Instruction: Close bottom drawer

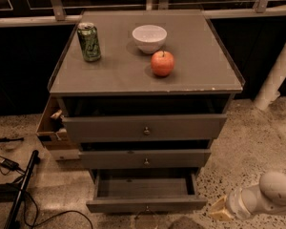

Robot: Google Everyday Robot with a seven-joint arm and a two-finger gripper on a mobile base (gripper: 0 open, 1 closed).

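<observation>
Speckled stone floor (257, 142), dark railing behind, grey cabinet (219, 87) in middle. On top: green can (89, 42), white bowl (149, 38), red apple (162, 63). Bottom drawer (145, 204) pulled out at floor level, sticking out farther than middle drawer (145, 159) and top drawer (145, 127). Its front faces outward toward me, long axis running left to right, inside bare. Gripper (219, 209) low at bottom right, just beside drawer front's right end and pointing at it. Whether gripper is wide or narrow: can't tell.
</observation>
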